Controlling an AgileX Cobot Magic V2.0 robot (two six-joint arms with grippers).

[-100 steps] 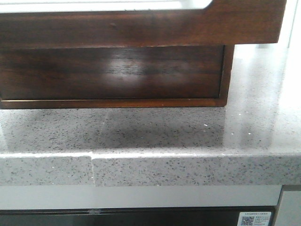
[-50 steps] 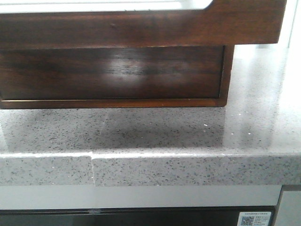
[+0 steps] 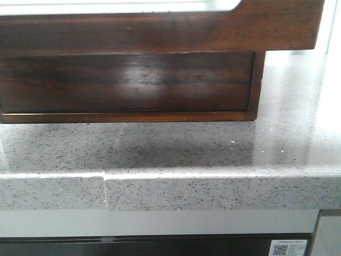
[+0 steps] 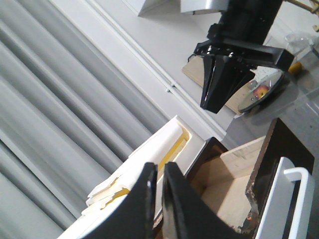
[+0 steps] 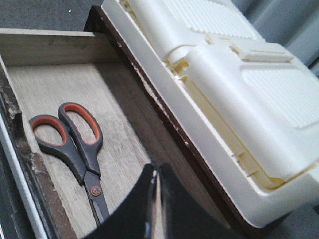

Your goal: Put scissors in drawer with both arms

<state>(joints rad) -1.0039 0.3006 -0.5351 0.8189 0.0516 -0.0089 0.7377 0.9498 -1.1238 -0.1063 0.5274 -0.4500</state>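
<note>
The scissors (image 5: 75,144), with grey handles and orange-lined loops, lie flat on the pale wooden floor of the open drawer (image 5: 50,84). My right gripper (image 5: 155,169) is shut and empty, well above the drawer floor and the scissors. In the left wrist view it (image 4: 215,105) hangs with its fingers pointing down over the open drawer (image 4: 224,184). My left gripper (image 4: 159,168) is shut and empty, off the drawer's far corner. In the front view only the dark brown drawer front (image 3: 160,34) with its white-lined cut-out shows; no gripper is in that view.
A cream plastic box (image 5: 239,89) sits on the cabinet behind the drawer. A lower dark drawer front (image 3: 128,82) stands on the grey speckled counter (image 3: 213,149). A plate with fruit (image 4: 261,89) and a wooden board (image 4: 199,69) lie beyond.
</note>
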